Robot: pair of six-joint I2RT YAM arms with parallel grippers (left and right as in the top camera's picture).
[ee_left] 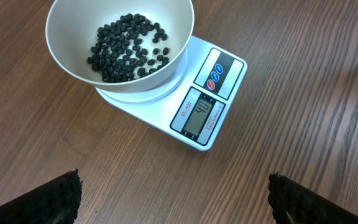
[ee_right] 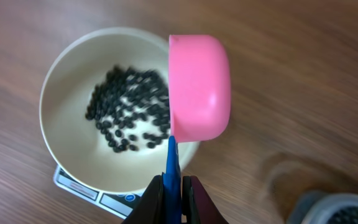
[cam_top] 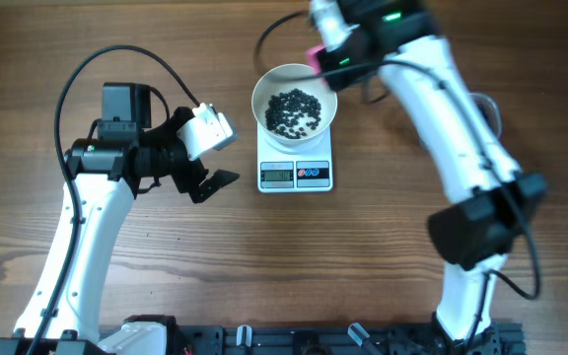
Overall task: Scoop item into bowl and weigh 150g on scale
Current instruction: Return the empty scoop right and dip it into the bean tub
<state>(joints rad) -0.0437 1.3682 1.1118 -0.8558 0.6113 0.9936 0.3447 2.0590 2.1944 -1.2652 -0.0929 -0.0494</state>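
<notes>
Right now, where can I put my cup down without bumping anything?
Bare wood in front of the scale, between the left arm and right arm, is best. The right edge of the table is free too. It's crowded over the bowl, where the right gripper holds the pink scoop.

Bare wooden table (ee_left: pixel 291 93) lies free ahead of the wide-spread left tool (cam_top: pixel 215 185), as far as the flat white rectangular scale (cam_top: pixel 296 170) and the round white bowl (cam_top: pixel 294 104) standing on it. Just ahead of the right tool (ee_right: pixel 173 193), a pink plastic scoop (ee_right: pixel 199 87) covers one side of the bowl's mouth. The rest of the mouth is open from above.
</notes>
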